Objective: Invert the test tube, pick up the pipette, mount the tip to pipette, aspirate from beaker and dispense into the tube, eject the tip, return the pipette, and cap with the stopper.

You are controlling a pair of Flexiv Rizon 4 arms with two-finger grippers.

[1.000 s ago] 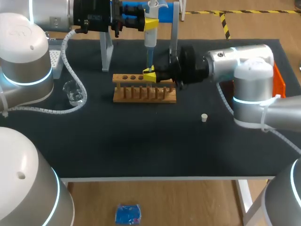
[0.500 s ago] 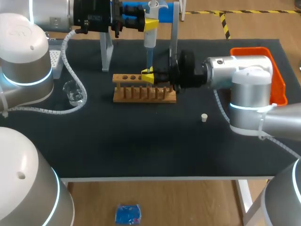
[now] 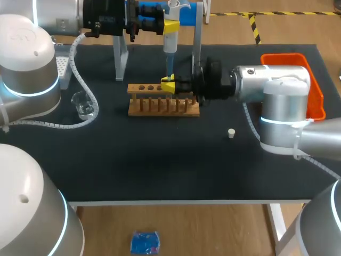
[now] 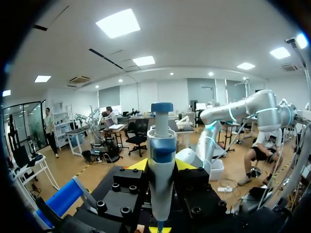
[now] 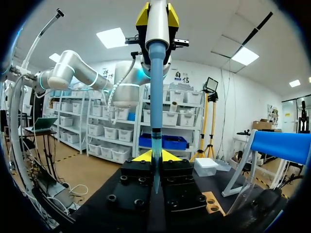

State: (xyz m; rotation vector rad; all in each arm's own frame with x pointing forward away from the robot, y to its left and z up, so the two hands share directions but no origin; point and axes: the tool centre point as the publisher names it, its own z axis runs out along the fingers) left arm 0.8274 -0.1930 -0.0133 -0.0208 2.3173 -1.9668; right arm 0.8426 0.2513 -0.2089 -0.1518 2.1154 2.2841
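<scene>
Head view shows one pipette (image 3: 170, 33), one rack (image 3: 160, 108), one beaker (image 3: 84, 104), one stopper (image 3: 231, 133).

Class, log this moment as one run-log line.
left gripper: shut on pipette, lower end down at pipette tip | right gripper: shut on pipette tip above rack | stopper: loose on table

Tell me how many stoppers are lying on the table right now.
1. The stopper sits alone on the dark table, right of the wooden rack; another could be hidden from view.

Room to pass lies between rack (image 3: 160, 107) and stopper (image 3: 231, 133); stand posts (image 3: 120, 61) block behind.
</scene>
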